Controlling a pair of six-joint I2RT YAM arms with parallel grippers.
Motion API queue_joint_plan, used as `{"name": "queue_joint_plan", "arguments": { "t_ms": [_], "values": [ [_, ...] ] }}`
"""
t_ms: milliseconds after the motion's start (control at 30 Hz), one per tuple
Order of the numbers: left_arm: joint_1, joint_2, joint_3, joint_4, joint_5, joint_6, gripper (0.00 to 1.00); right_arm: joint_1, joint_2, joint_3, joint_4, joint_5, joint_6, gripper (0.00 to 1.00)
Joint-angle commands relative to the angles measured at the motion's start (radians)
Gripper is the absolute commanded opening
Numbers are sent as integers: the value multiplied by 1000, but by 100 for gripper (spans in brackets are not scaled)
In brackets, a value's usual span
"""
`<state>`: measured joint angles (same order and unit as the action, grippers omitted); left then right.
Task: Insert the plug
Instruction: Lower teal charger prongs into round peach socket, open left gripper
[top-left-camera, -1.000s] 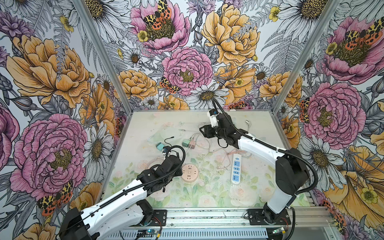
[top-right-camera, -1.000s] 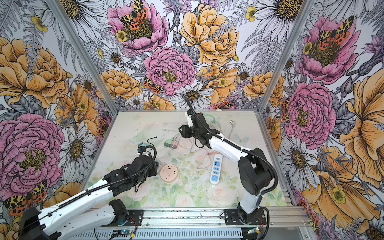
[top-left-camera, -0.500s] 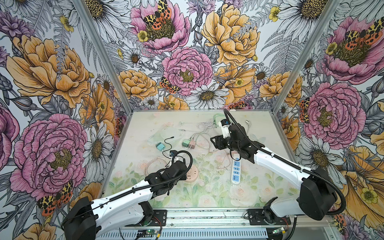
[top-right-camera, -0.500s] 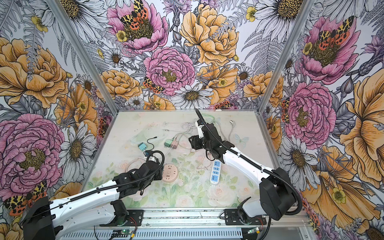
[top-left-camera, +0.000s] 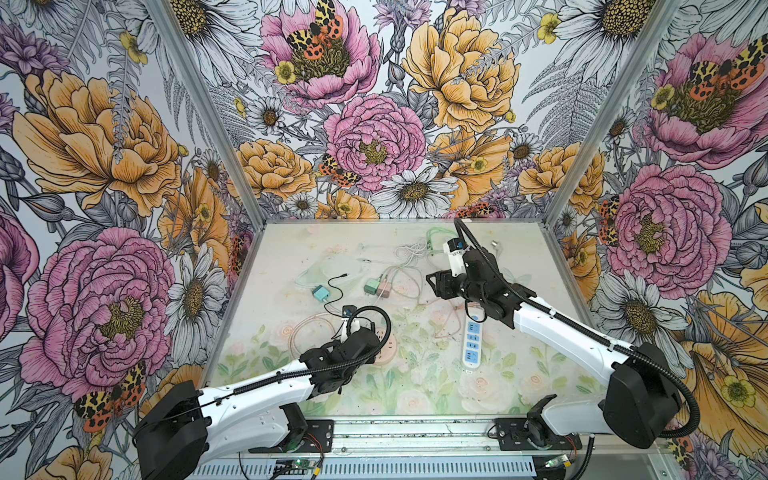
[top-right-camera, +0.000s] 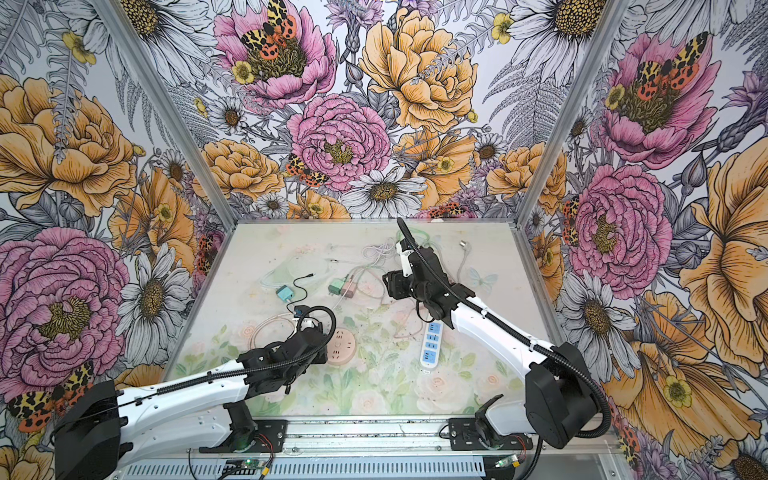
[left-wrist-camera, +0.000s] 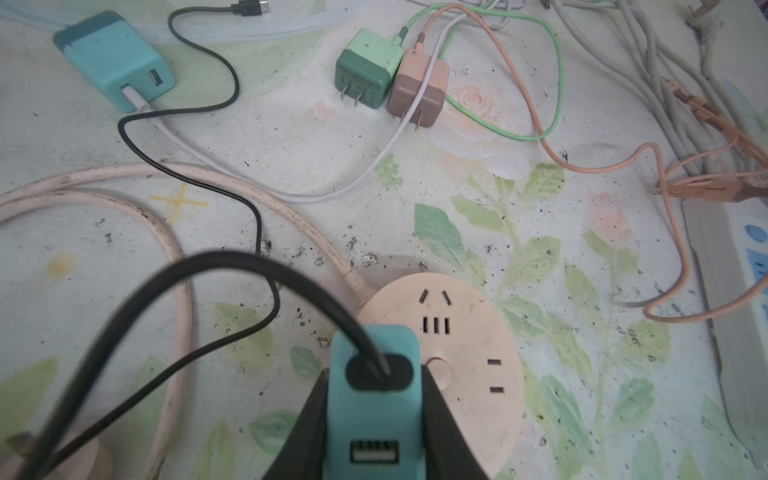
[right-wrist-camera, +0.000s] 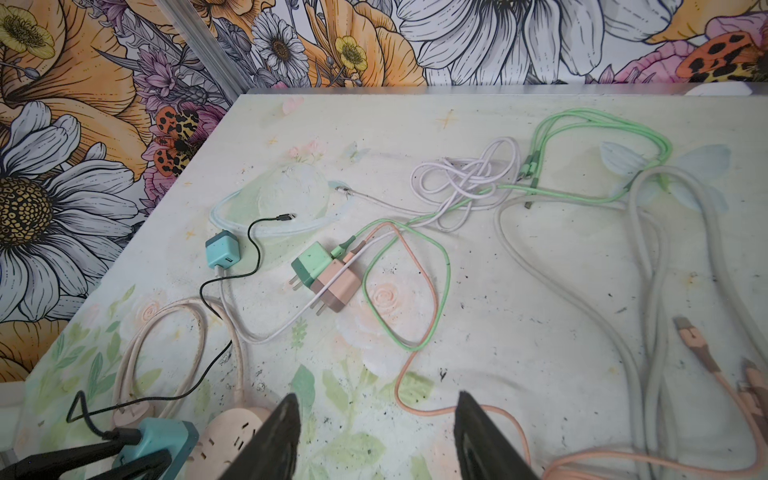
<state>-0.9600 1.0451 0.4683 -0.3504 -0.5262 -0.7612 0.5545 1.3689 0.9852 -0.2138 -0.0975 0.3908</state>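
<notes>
Left gripper (left-wrist-camera: 375, 370) is clamped on a teal charger block (left-wrist-camera: 374, 419), one black finger (left-wrist-camera: 309, 428) on each side. The jaws are only partly apart and the block fills the gap. A fat black cable (left-wrist-camera: 199, 270) plugs into the end of the block facing the wrist camera and loops off across the table (left-wrist-camera: 291, 137).

The block sits right over the near rim of the round peach socket hub (left-wrist-camera: 469, 332). Its prongs are hidden underneath, so I can't tell if they're touching the slots. From the right wrist view the block looks tilted, just beside the hub. In both top views the hub (top-left-camera: 388, 353) (top-right-camera: 345, 347) pokes out from under the left wrist.

Right gripper (right-wrist-camera: 376, 395) is wide open with nothing in it. It hangs above the table with an orange cable (right-wrist-camera: 419, 299) looping below it. In a top view it's near the far end of the white power strip (top-left-camera: 472, 338), well apart from the hub.

Farther back there's a second teal charger (left-wrist-camera: 112, 58) with a white lead plugged in. A green charger (left-wrist-camera: 365, 70) and a pinkish-brown charger (left-wrist-camera: 419, 93) lie touching side by side, prongs showing. Behind those is a tangle of white, green and grey cords.
</notes>
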Motion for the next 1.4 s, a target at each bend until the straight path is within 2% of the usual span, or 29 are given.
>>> {"name": "queue_joint_plan", "arguments": {
  "t_ms": [0, 333, 533, 800, 1000, 1367],
  "values": [
    [-6, 30, -2, 36, -26, -14, 0, -6, -31, -8, 1, 16, -14, 60],
    [-17, 60, 3, 30, -18, -35, 0, -10, -33, -19, 1, 19, -12, 61],
    [-46, 61, 22, -37, -24, -52, 1, -13, -42, -32, -1, 28, -12, 61],
    [-116, 213, 99, -154, -30, -110, 1, -14, -38, -44, 0, 34, -6, 61],
    [-167, 330, 113, -151, -42, -197, 1, -16, -39, -52, 0, 32, -8, 61],
    [-190, 462, 114, -115, 63, -230, 2, -22, -22, -63, 1, 24, -9, 61]
  ]
}}
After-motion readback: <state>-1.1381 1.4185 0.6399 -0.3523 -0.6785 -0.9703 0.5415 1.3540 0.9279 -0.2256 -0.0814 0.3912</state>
